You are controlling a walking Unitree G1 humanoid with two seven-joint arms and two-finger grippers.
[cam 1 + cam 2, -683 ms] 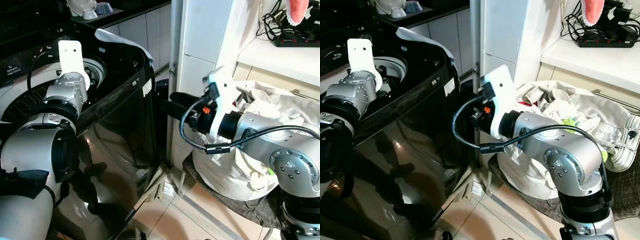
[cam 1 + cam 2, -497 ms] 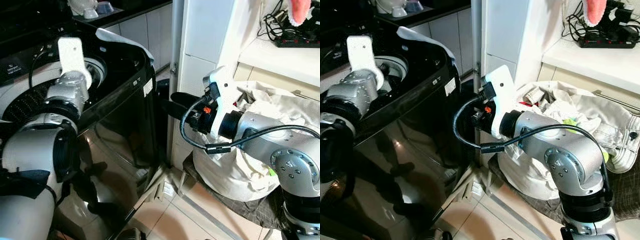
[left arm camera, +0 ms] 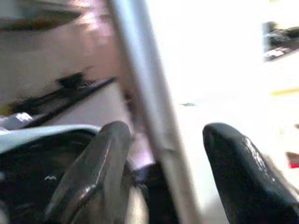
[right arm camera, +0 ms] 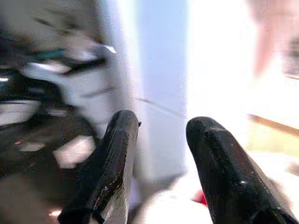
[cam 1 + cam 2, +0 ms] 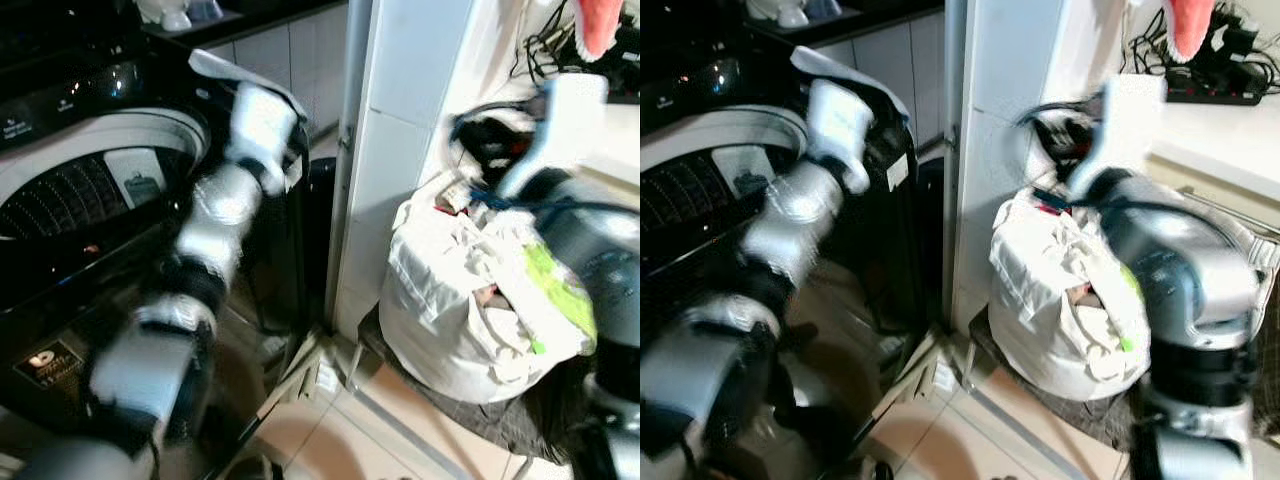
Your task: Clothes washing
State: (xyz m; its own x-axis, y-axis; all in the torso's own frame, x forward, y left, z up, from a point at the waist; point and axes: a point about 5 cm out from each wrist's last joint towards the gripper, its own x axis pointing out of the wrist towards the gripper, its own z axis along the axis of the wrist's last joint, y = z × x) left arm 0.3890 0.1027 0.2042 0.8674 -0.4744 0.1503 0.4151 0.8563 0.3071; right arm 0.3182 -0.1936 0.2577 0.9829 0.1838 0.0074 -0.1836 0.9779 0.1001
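The washing looks barely begun, as far as one can judge: the white laundry bag (image 5: 470,300) sits bulging with pale clothes on a low stool draped with dark cloth, against the foot of the white cabinet (image 5: 400,150), and nothing from it appears to have reached the machine. The black top-loading washing machine (image 5: 100,200) stands just beside that cabinet with its lid up and its perforated drum (image 5: 60,195) exposed; no garment can be made out inside, though the drum's depth is dark. What remains, then, is nearly everything: lifting the clothes out of the bag, carrying them across the narrow gap, and dropping them into the drum. The left pincer (image 3: 163,172) is raised near the machine's front corner, its two black fingers spread with nothing between them; a pale vertical post shows beyond the gap. The right pincer (image 4: 159,172) is held up above the bag, close to the cabinet, fingers likewise parted and empty. Both arms are heavily blurred in the head views. The floor is pale tile, with a slip of paper lying near the machine's base. To the right a white worktop (image 5: 1230,120) carries a black power strip (image 5: 1215,90) and tangled cables, and something pink (image 5: 1188,25) hangs above it.
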